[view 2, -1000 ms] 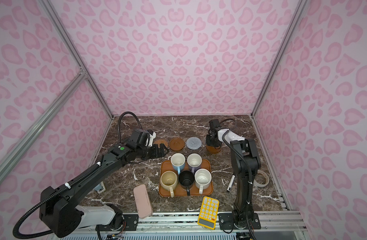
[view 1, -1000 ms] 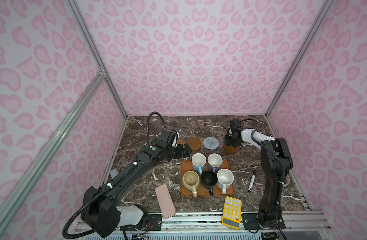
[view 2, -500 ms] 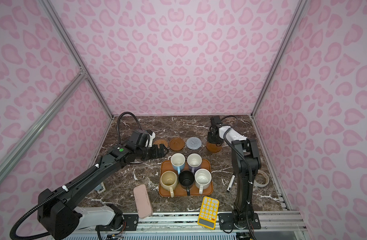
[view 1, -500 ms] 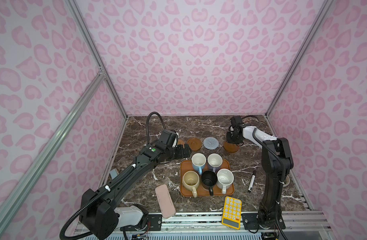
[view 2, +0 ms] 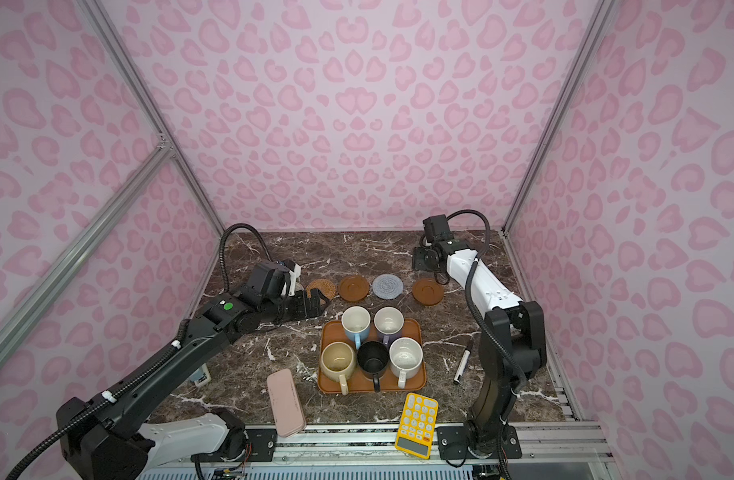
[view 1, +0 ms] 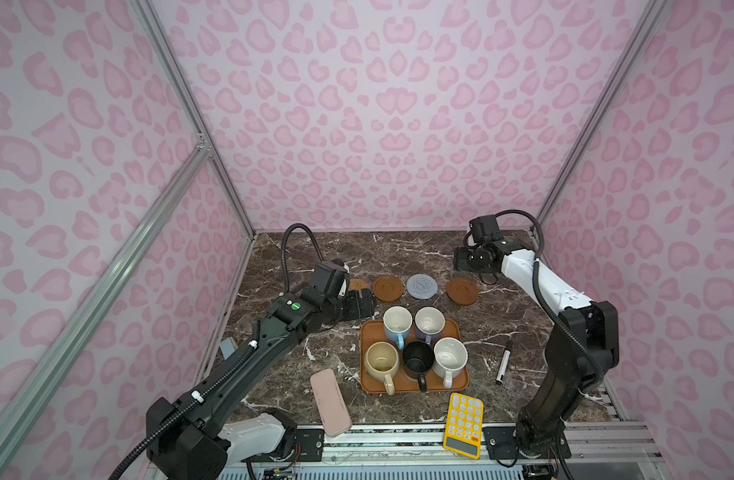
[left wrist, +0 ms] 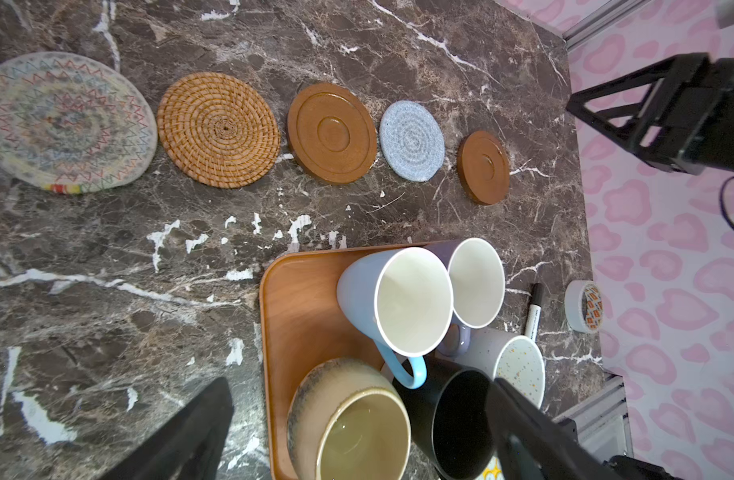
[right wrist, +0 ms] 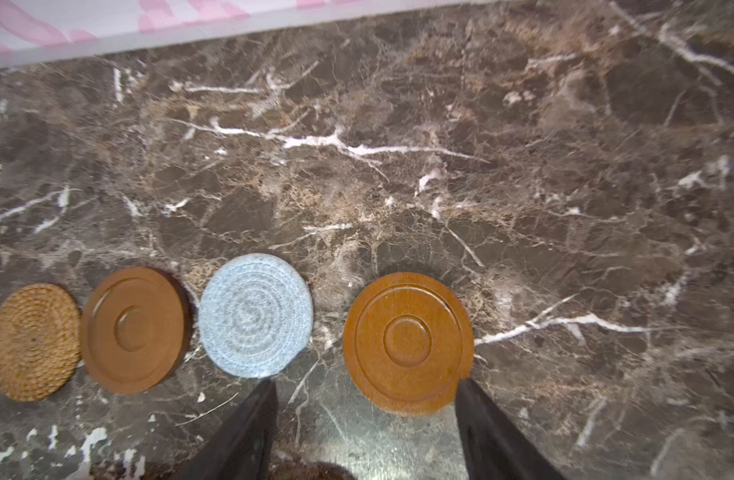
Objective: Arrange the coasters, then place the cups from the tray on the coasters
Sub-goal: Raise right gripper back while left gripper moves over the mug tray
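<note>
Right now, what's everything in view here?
coasters: five, off-white woven, tan rattan, brown, grey-blue woven, brown, one row behind tray
cups: five, light blue, lavender, cream, black, speckled white, on tray
tray: one, orange-brown, table centre
marker: one, black-white, right of tray
calculator: one, yellow, front edge
case: one, pink, front-left of tray
tape roll: one, white, near marker, by side wall
small pale item: one, table's left edge
table: one, dark marble
left fingers: two, black, open between rattan coaster and tray
right fingers: two, black, open above table near rightmost coaster

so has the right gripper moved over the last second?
Yes. The right gripper has risen straight up from the rightmost brown coaster.
</note>
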Robot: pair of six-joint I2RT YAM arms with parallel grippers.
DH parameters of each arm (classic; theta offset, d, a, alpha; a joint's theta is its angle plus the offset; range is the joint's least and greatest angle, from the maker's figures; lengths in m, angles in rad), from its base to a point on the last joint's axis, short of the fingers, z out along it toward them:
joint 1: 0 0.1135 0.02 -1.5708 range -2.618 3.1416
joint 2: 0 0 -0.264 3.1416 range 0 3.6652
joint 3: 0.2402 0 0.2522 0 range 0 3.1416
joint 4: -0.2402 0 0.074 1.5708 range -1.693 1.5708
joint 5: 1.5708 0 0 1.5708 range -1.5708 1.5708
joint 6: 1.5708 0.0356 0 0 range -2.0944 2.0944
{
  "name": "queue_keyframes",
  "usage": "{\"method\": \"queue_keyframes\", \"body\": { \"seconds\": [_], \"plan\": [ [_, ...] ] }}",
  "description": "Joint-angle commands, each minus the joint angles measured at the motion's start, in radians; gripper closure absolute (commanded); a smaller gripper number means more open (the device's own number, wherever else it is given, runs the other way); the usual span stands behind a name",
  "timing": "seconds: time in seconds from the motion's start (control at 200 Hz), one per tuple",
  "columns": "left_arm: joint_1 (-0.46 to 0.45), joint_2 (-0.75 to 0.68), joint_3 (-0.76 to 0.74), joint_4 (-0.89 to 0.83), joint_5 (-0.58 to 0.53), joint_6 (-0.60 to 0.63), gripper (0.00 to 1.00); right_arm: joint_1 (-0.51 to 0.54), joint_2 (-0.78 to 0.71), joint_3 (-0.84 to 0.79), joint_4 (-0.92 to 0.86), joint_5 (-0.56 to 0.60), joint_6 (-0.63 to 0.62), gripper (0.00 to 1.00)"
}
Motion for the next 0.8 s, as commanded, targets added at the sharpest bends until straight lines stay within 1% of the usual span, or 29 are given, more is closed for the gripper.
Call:
{"method": "queue_keyframes", "body": {
  "seconds": [0.0, 0.015, 0.04, 0.065, 0.085, 0.265, 0.365, 0.41, 0.47, 0.59, 0.625, 0.69, 0.795],
  "plan": [
    [-0.001, -0.023, 0.013, -0.025, 0.001, -0.012, 0.03, 0.007, -0.06, -0.023, -0.024, 0.026, -0.014, 0.25],
    [-0.001, -0.026, 0.013, -0.026, 0.001, -0.014, 0.03, 0.009, -0.072, -0.024, -0.025, 0.025, -0.015, 0.24],
    [0.0, -0.028, 0.013, -0.028, 0.0, -0.015, 0.03, 0.012, -0.09, -0.024, -0.029, 0.025, -0.015, 0.19],
    [0.0, -0.03, 0.016, -0.032, 0.001, -0.017, 0.03, 0.014, -0.107, -0.024, -0.032, 0.024, -0.015, 0.16],
    [0.0, -0.03, 0.017, -0.034, 0.002, -0.019, 0.03, 0.014, -0.123, -0.058, -0.032, 0.021, -0.015, 0.15],
    [-0.013, -0.036, 0.04, -0.056, 0.029, -0.047, 0.02, 0.014, -0.264, -0.134, -0.007, -0.017, -0.001, 0.09],
    [-0.039, -0.038, 0.063, -0.078, 0.02, -0.067, 0.01, 0.01, -0.345, -0.202, 0.041, 0.012, 0.079, 0.05],
    [-0.055, -0.039, 0.071, -0.087, 0.008, -0.078, 0.01, -0.007, -0.377, -0.233, 0.069, -0.038, 0.072, 0.02],
    [-0.078, -0.04, 0.074, -0.087, -0.009, -0.101, 0.02, -0.053, -0.41, -0.279, 0.104, -0.187, 0.041, 0.02],
    [-0.12, -0.039, 0.055, -0.069, -0.036, -0.154, 0.03, -0.152, -0.43, -0.355, 0.155, -0.399, 0.136, 0.02],
    [-0.134, -0.038, 0.05, -0.069, -0.043, -0.167, 0.03, -0.16, -0.431, -0.365, 0.152, -0.419, 0.143, 0.02],
    [-0.161, -0.036, 0.045, -0.069, -0.065, -0.191, 0.03, -0.145, -0.438, -0.376, 0.136, -0.421, 0.123, 0.02],
    [-0.218, -0.028, 0.038, -0.069, -0.11, -0.225, 0.03, -0.085, -0.452, -0.374, 0.076, -0.369, 0.075, 0.04]
  ]
}}
